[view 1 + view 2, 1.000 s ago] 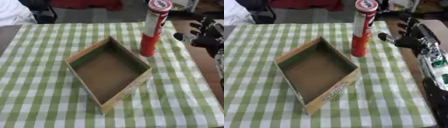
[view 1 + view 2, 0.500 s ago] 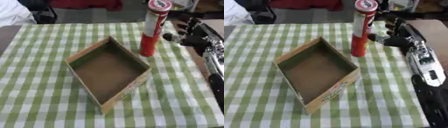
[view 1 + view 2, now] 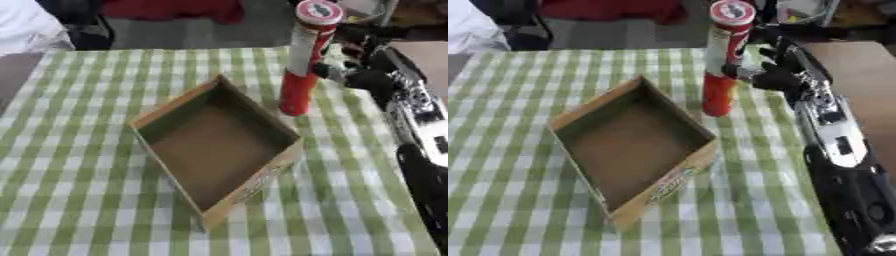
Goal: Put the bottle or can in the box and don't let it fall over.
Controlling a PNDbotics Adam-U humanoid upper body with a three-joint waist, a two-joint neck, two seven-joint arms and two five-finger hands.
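At the middle of the green-and-white checked tablecloth (image 3: 79, 165) I see the cardboard box (image 3: 219, 150), open at the top, nothing inside it, turned so one corner points toward me. Its near outer wall carries printed lettering in red and green, which I cannot read.

Just beyond the box's far right corner stands the tall can (image 3: 719, 60), upright on the cloth, outside the box and apart from its wall. Its lower part is red, its upper part pale with print I cannot make out, and its round lid is red with a white ring.

To the right of the box, my right hand (image 3: 773, 75) has reached in beside the can at about mid height. The dark fingers (image 3: 745, 70) sit against or just short of the can's right side; I cannot tell whether they touch it or whether they are curled round it. The black and silver forearm (image 3: 833, 135) runs from the hand down toward the lower right corner.

My left hand shows in neither view.
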